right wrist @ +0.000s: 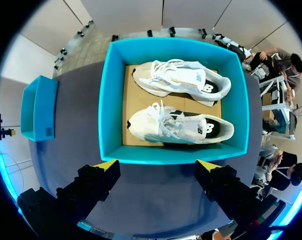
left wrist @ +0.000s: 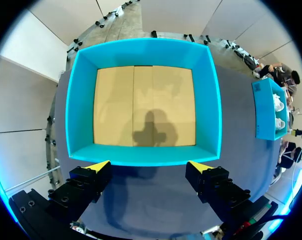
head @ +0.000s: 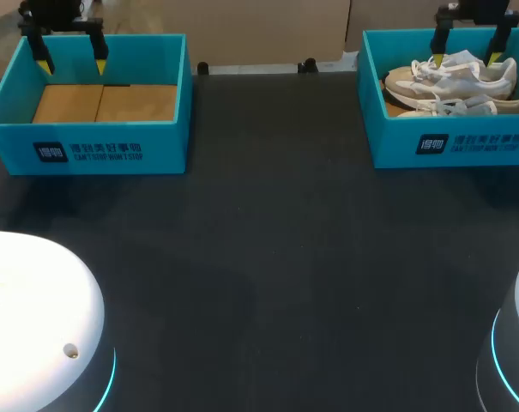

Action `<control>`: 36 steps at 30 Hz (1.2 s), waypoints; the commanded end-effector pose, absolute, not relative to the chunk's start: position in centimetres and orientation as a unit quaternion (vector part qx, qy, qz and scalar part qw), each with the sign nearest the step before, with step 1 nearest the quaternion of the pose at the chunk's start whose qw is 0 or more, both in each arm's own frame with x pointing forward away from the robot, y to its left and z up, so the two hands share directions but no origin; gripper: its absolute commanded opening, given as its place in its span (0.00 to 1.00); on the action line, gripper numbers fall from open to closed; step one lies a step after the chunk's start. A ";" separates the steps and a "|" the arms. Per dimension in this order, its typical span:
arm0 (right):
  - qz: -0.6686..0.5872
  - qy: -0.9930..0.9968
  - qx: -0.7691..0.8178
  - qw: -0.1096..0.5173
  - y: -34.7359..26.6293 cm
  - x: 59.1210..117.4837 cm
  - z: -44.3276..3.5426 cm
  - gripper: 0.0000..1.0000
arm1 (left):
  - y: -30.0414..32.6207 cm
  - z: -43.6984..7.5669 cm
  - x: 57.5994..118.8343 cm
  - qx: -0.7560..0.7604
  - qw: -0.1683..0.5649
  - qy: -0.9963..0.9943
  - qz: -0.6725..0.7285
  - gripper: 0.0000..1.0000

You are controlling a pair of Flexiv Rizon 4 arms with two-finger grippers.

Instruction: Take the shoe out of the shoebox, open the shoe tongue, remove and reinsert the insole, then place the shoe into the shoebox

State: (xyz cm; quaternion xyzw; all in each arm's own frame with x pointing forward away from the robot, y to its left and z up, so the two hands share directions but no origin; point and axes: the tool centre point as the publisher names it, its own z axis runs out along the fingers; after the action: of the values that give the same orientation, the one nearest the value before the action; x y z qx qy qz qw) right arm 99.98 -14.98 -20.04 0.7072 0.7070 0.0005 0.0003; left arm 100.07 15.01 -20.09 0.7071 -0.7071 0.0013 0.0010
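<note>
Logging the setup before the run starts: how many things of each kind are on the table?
Shoeboxes: 2, one at the left, one at the right
Shoes: 2, both in the right box
Total: 4

Shoebox (right wrist: 107,100) ahead of right gripper (right wrist: 156,164): turquoise walls, tan floor. Shoes (right wrist: 180,127) inside: white and beige, black insoles. Table (head: 268,257): dark grey.
</note>
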 end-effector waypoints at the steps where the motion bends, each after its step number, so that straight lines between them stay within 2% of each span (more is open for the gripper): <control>1: 0.000 0.707 0.707 0.000 -15.0 100.0 -20.0 1.00 | 15.0 -20.1 100.0 0.707 0.001 -0.707 0.001 1.00; 12: 0.001 0.703 0.711 -0.004 -15.2 100.0 -20.2 1.00 | 15.0 -20.1 100.0 0.707 0.001 -0.707 0.001 1.00; 29: -0.017 0.665 0.745 0.055 -24.1 100.5 -22.5 1.00 | 15.0 -20.1 100.0 0.707 0.001 -0.707 0.001 1.00; 36: -0.033 0.660 0.748 0.060 -27.3 100.8 -24.7 1.00 | 15.0 -20.1 100.0 0.707 0.001 -0.707 0.001 1.00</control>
State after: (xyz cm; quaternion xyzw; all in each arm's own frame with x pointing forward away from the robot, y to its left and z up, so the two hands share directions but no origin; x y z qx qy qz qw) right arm 100.33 -26.45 -23.82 0.7471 0.6605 -0.0363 0.0658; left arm 100.07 15.00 -20.09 0.7071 -0.7071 0.0013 0.0009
